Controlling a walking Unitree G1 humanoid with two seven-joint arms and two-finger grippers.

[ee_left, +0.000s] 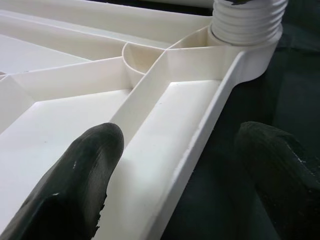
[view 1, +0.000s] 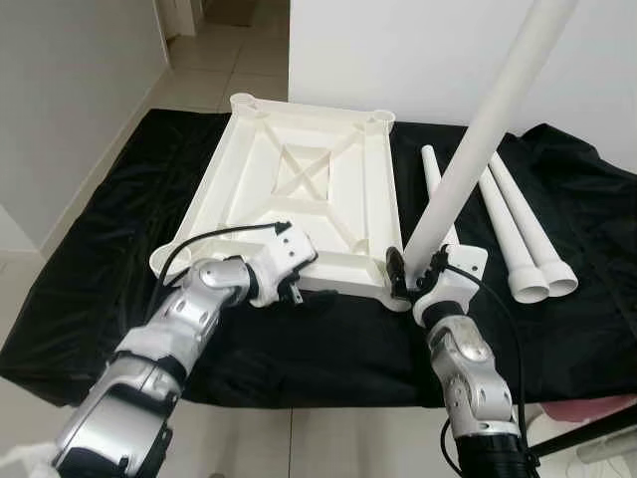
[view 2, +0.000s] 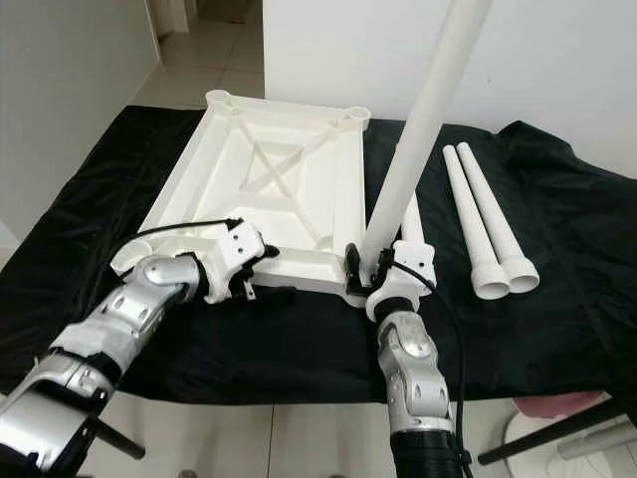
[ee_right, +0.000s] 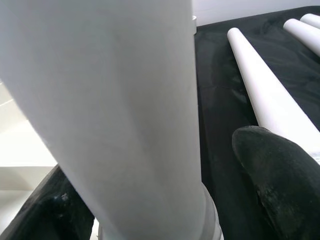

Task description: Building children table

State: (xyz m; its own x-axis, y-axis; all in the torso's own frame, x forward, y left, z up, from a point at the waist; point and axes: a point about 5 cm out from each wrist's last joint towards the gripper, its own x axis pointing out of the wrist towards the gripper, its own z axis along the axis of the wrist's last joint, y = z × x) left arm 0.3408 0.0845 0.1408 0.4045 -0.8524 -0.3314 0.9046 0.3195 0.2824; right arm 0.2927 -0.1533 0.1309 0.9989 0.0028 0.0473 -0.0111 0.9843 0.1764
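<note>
**Leg going into the near right corner socket**

My right gripper [view 2: 370, 274] stands open around the upright leg [view 2: 423, 129] low down, where its threaded end meets the corner socket [ee_left: 247, 37] of the upturned tabletop [view 1: 299, 174]. The hollow plastic looks light, stiff and slick, so a low hold suits it. My left gripper [view 1: 299, 289] straddles the near rim, fingers spread. Beyond, three spare legs [view 2: 483, 224] lie on the black cloth [view 1: 90, 259], with room to my right.

Both arms reach forward — left gripper [ee_left: 175, 180] spread, right gripper [view 1: 416, 271] open.
</note>
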